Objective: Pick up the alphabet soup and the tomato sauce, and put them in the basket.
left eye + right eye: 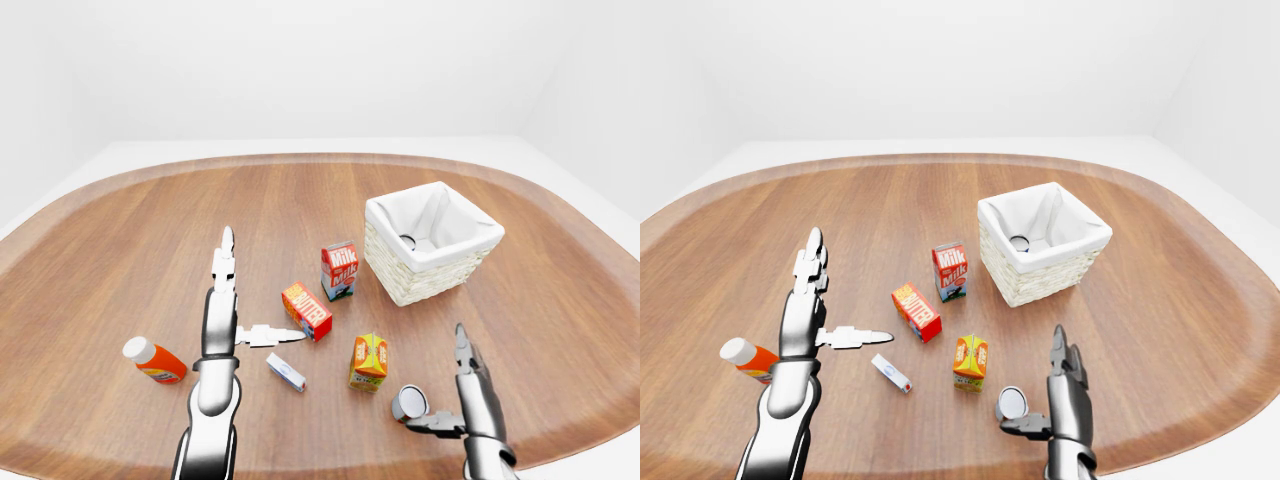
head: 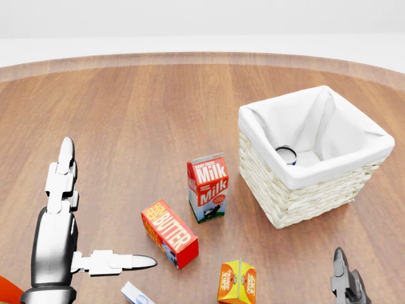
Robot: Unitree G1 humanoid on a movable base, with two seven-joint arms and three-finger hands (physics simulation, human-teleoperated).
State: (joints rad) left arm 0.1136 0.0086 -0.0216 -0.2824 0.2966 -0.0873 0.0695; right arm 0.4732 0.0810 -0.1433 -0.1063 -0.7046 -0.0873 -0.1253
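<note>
Basket (image 1: 430, 262), cartons on wooden table (image 1: 120, 250)

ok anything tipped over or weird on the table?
A can lies on its side by the right hand, and an orange bottle lies flat at the left. The milk carton stands upright. Nothing spilled.

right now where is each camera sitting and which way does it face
Left-eye view: on the head, looking down across the whole wooden table; both open hands show, left hand and right hand, with a can lying beside the right.
Head view: on the head, closer in on the basket and milk carton; left hand large at lower left, only the right fingertips at the bottom edge.
Right-eye view: pair of the left eye, everything shifted left.
Shared: all three show the basket, milk carton and butter box.
</note>
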